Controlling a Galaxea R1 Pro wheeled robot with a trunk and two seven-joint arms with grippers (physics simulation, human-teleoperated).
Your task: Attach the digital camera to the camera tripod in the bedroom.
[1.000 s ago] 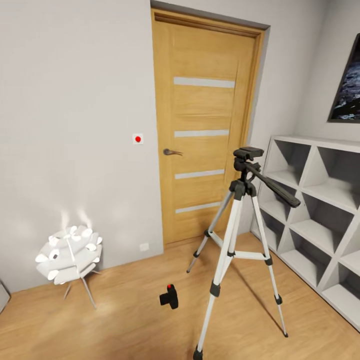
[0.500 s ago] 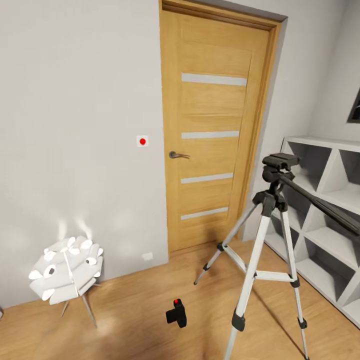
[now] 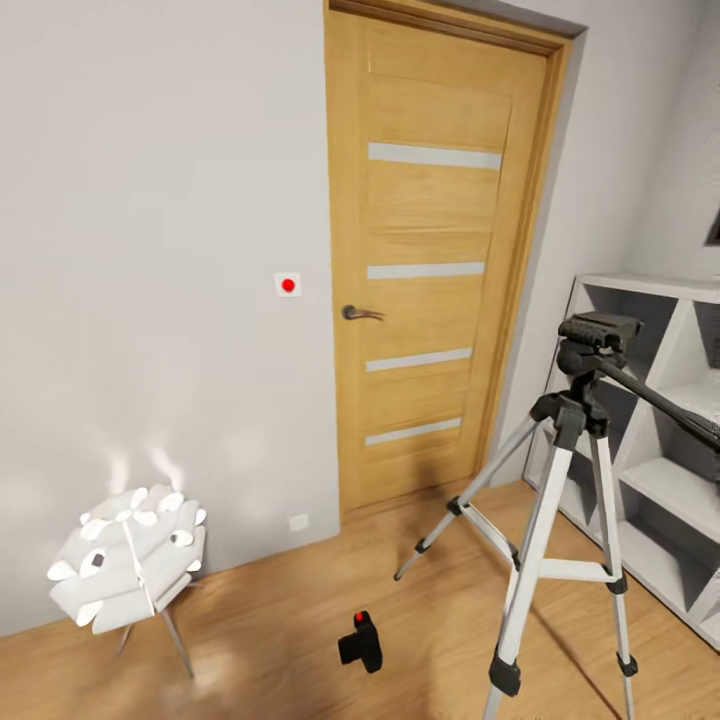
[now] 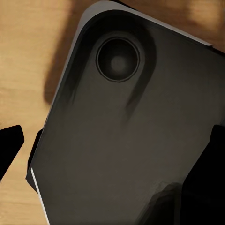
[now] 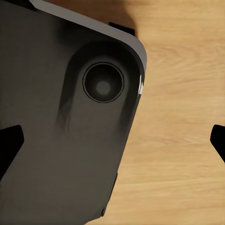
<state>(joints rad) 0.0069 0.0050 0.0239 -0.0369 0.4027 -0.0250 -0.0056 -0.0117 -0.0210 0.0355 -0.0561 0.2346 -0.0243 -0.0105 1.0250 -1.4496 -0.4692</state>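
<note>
The camera tripod (image 3: 565,530) is cut off at the head view's lower edge, which hides the feet of its two near legs; its handle runs out of the right edge. The white shelf (image 3: 655,450) is cropped there too. The digital camera (image 3: 361,643) is too small for detail.

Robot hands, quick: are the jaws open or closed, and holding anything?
Left gripper: jaws open, holding nothing.
Right gripper: jaws open, holding nothing.
</note>
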